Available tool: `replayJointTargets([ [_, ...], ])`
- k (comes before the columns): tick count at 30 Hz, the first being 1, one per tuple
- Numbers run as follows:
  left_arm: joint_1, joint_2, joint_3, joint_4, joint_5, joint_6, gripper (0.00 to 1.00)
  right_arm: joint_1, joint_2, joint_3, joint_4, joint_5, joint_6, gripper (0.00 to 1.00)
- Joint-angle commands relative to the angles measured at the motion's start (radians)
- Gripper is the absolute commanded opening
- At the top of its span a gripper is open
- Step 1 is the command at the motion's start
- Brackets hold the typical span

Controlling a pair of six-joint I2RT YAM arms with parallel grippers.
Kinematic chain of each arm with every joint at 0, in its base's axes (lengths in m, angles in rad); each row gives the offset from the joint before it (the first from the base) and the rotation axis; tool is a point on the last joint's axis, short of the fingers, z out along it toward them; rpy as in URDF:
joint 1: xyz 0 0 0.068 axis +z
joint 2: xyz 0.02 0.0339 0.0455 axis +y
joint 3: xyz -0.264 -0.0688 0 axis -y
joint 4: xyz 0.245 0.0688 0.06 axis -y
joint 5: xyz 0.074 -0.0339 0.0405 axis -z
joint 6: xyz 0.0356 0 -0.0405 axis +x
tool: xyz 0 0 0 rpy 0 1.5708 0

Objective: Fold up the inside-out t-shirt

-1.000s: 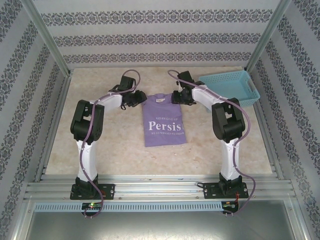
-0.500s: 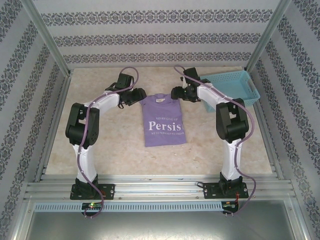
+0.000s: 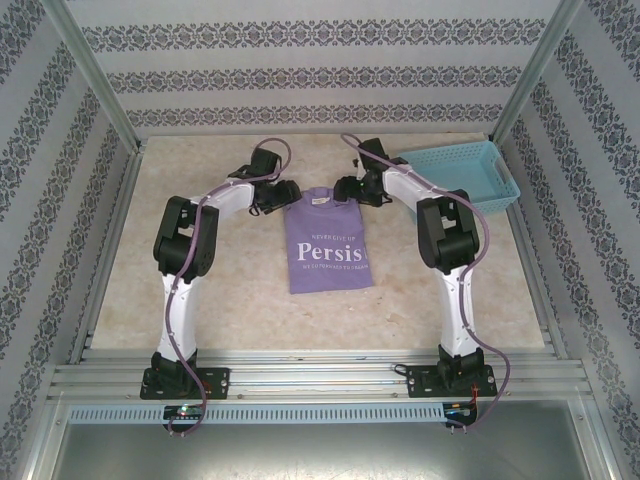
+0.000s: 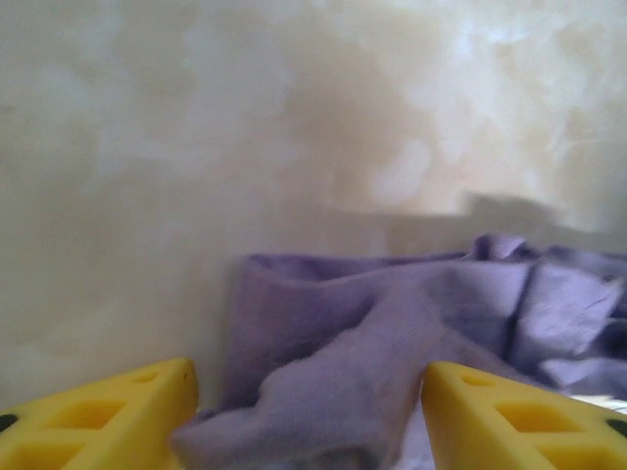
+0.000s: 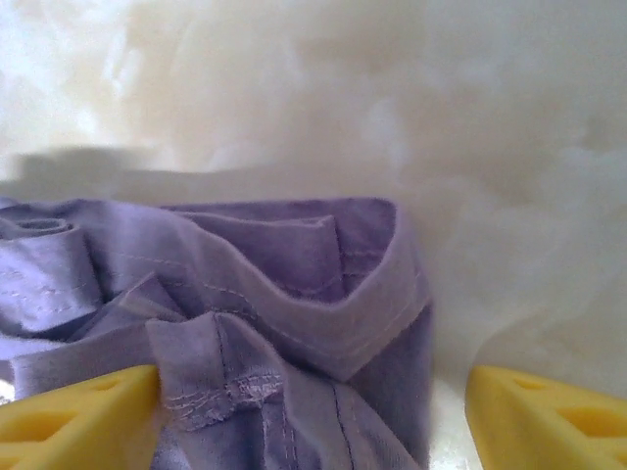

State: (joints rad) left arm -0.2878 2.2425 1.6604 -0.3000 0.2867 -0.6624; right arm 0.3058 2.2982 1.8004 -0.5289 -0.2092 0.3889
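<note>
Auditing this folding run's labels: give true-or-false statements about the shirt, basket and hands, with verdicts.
1. The t-shirt lies on the table, lettering up. True.
2. The t-shirt sits in the blue basket. False: it lies apart from it.
3. The left hand and right hand are both at the shirt's collar end. True.
4. The left hand's fingers are shut. False: they stand apart, purple fabric between.

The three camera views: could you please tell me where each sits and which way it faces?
Top external: above and behind the bases, looking down on both arms, the t-shirt and basket.
Left wrist: low over the table, facing a shirt edge between yellow fingers of the open left gripper.
Right wrist: likewise at the open right gripper, facing a stitched hem.
Shared: both wrist views show the t-shirt.
</note>
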Motion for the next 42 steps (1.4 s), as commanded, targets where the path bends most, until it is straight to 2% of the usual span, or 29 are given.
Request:
replayJointTargets([
  [1,-0.057,0.095,0.035,0.009,0.028,-0.024,0.59,0.044,0.057,0.007,0.002,-0.052,0.048,0.76],
  [5,-0.064,0.113,0.032,0.018,0.024,-0.04,0.51,0.056,0.063,-0.003,0.024,-0.052,0.071,0.68],
  [15,-0.035,0.027,-0.057,0.077,0.025,-0.048,0.23,0.03,0.003,-0.072,0.062,-0.036,0.073,0.23],
  [20,0.001,-0.049,-0.154,0.163,0.049,-0.074,0.14,0.007,-0.055,-0.131,0.103,-0.075,0.084,0.12],
  [25,0.009,-0.078,-0.182,0.195,0.082,-0.078,0.06,0.003,-0.091,-0.152,0.132,-0.12,0.093,0.01],
  [30,0.012,-0.131,-0.217,0.208,0.095,-0.081,0.0,0.013,-0.15,-0.192,0.149,-0.136,0.103,0.0],
  [34,0.011,-0.207,-0.28,0.24,0.11,-0.093,0.0,0.018,-0.24,-0.276,0.177,-0.132,0.104,0.0],
  [39,0.009,-0.311,-0.495,0.443,0.173,-0.204,0.0,0.031,-0.386,-0.507,0.301,-0.11,0.149,0.0],
  [42,0.006,-0.398,-0.616,0.492,0.164,-0.217,0.0,0.033,-0.464,-0.64,0.375,-0.112,0.182,0.0],
])
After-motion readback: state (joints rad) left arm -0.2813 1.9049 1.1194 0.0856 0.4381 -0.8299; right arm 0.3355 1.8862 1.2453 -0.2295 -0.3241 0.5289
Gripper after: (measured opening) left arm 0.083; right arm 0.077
